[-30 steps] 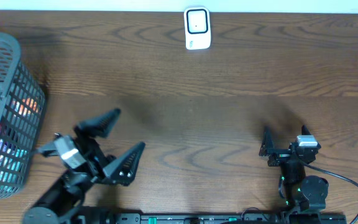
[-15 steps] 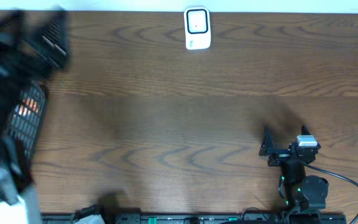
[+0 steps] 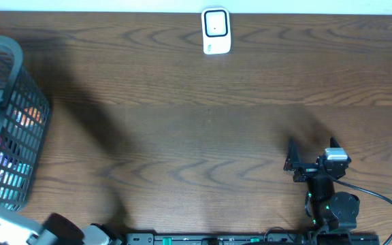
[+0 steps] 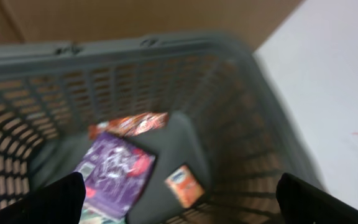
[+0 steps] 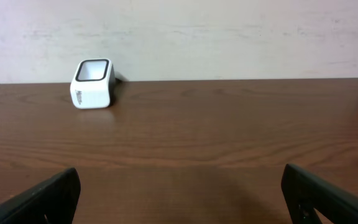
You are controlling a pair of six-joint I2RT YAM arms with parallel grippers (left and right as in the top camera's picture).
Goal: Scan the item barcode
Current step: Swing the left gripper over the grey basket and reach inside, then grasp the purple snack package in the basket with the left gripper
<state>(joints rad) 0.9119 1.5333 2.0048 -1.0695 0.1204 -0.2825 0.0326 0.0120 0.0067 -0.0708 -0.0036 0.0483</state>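
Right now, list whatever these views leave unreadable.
- Barcode on the purple packet: left wrist view, blurred.
- Basket contents: overhead, screened by its mesh wall and cut by the left edge.
- Left pincer: outside the overhead frame; wrist view shows only fingertips.

Soft, even light. A broad shadow darkens the table (image 3: 182,88) at the overhead's left. The basket (image 4: 166,46) looks blurred; the right wrist view is sharp.

The latticed basket (image 4: 166,68) is grey, a packet (image 4: 115,173) purple, the scanner (image 3: 216,30) white, the table (image 3: 203,136) brown-grained.
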